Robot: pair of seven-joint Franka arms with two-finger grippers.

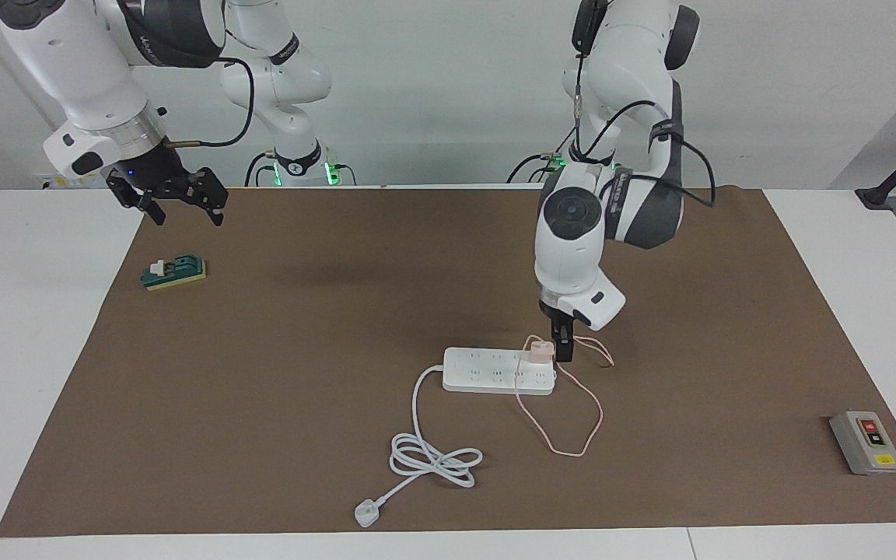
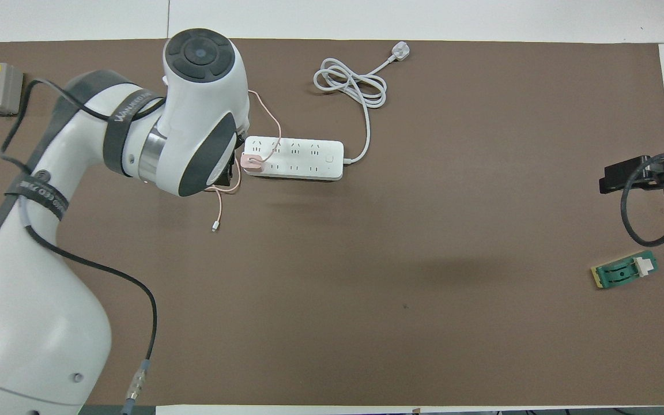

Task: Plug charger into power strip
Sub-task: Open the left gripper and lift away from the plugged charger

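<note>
The white power strip (image 1: 487, 372) lies flat on the brown mat; it also shows in the overhead view (image 2: 303, 158). The pale-pink charger (image 1: 540, 350) stands upright on the strip's end toward the left arm's end, also seen from overhead (image 2: 251, 163). Its thin pink cable (image 1: 572, 439) loops over the strip and onto the mat. My left gripper (image 1: 564, 346) hangs just beside the charger, off the strip's end, open and holding nothing. My right gripper (image 1: 180, 208) waits open in the air near the right arm's end, above the mat's edge.
The strip's thick white cord (image 1: 432, 459) coils on the mat and ends in a white plug (image 1: 366, 513). A grey button box (image 1: 866, 442) sits at the left arm's end. A green-and-white block (image 1: 174, 273) lies under the right gripper's area.
</note>
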